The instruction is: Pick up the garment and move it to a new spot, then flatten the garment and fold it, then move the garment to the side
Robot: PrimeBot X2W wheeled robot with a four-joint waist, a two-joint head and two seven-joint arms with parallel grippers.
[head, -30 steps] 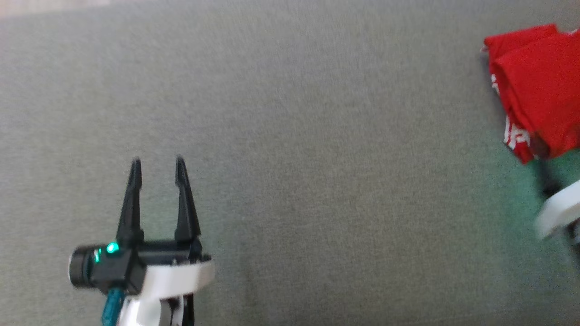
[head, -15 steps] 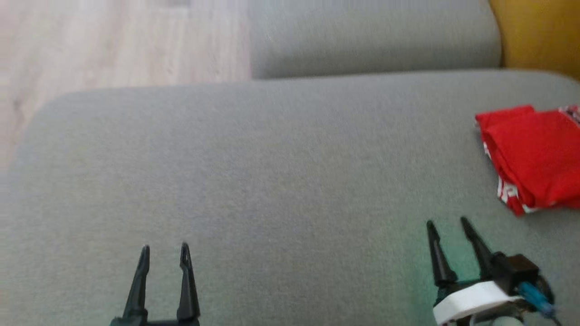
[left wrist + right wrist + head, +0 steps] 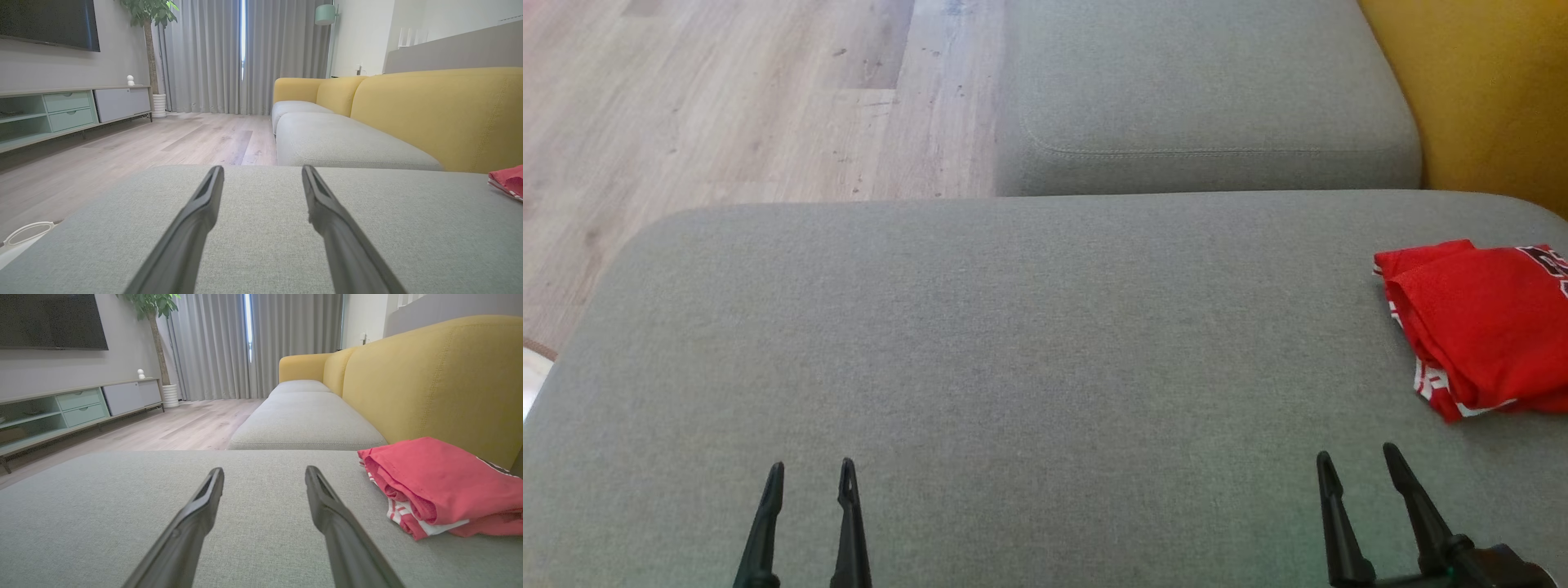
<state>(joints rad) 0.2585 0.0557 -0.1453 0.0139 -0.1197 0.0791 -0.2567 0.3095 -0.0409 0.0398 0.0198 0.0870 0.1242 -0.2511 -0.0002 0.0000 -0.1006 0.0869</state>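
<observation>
The garment is red with white trim and lies folded in a compact pile at the right edge of the grey cushion, close to the yellow sofa back. In the right wrist view the garment lies to the right of the fingers, apart from them. My right gripper stands open and empty at the lower right, short of the pile. My left gripper is open and empty at the lower left, far from the garment, which shows as a red corner at the right edge of the left wrist view.
A second grey seat cushion lies beyond the near one. The yellow sofa back rises on the right. Wooden floor lies to the left, beyond the cushion's rounded edge. A TV cabinet and curtains stand far off.
The head camera has tilted up, so floor and the far cushion came into view. My right gripper came away from the garment and now points forward, lower in view. The garment lies still.
</observation>
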